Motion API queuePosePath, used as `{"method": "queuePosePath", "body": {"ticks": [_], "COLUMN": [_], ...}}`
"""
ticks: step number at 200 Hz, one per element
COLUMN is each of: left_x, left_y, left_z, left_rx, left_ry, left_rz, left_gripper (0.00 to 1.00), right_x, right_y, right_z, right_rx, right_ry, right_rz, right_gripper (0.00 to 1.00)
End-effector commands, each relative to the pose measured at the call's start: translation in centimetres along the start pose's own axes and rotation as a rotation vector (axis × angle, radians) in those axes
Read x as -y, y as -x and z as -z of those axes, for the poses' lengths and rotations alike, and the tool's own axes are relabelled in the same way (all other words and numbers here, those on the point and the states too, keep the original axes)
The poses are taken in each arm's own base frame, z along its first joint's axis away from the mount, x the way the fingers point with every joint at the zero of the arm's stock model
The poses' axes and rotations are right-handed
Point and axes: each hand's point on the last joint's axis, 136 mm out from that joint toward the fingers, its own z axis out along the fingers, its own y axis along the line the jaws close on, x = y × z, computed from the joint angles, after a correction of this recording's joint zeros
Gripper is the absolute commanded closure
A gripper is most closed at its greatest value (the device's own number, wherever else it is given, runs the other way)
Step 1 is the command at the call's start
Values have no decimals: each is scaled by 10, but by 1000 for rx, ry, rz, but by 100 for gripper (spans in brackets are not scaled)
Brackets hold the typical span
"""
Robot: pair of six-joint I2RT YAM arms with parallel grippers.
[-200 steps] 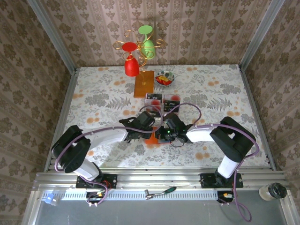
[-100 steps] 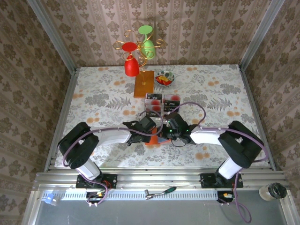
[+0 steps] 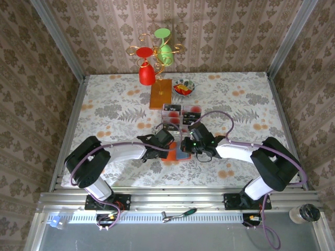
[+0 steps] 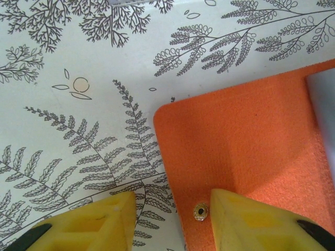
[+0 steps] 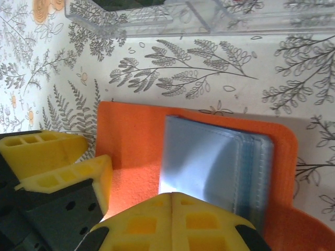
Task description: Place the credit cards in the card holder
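Orange card holder (image 5: pixel 135 149) lies open, print on credit cards (image 3: pixel 171 109) unreadably small

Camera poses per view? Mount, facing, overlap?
Top external: above, behind bases, facing down at table; left arm, right arm show.
Left wrist: on left arm, facing down at card holder corner; left end effector open.
Right wrist: on right arm, facing card holder sleeves, clear tray; right end effector shut.
Shared: card holder in all three.

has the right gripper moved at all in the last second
Yes. In the top view the right gripper has shifted to the right: its wrist sat below the middle of the clear tray and now sits below the tray's right end.
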Motion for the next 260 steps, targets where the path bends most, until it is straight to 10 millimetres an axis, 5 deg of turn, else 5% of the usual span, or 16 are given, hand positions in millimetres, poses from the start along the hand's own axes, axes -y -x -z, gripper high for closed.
{"method": "queuePosePath", "body": {"ticks": [1,168,224,260], "left_x": [-9,-10,-9,-10], "left_y": [-3,-1,0,0], "left_z": [-3,-2,-1,0], "left_rx": [-22,-23,-26,-28], "left_ry": [42,50,52,54], "left_rz": [-23,-42,-49,-51], "left_gripper": [58,59,59,59], "right_x": [10,86,61,35], "right_y": [9,-16,-11,9], "right_z": [12,20,25,50], "right_rx": [41,38,18,74], "right_ry": [-35,-166,-74,-26], "right_rz": [7,-58,-44,-2], "right_gripper": [100,100,100,100]}}
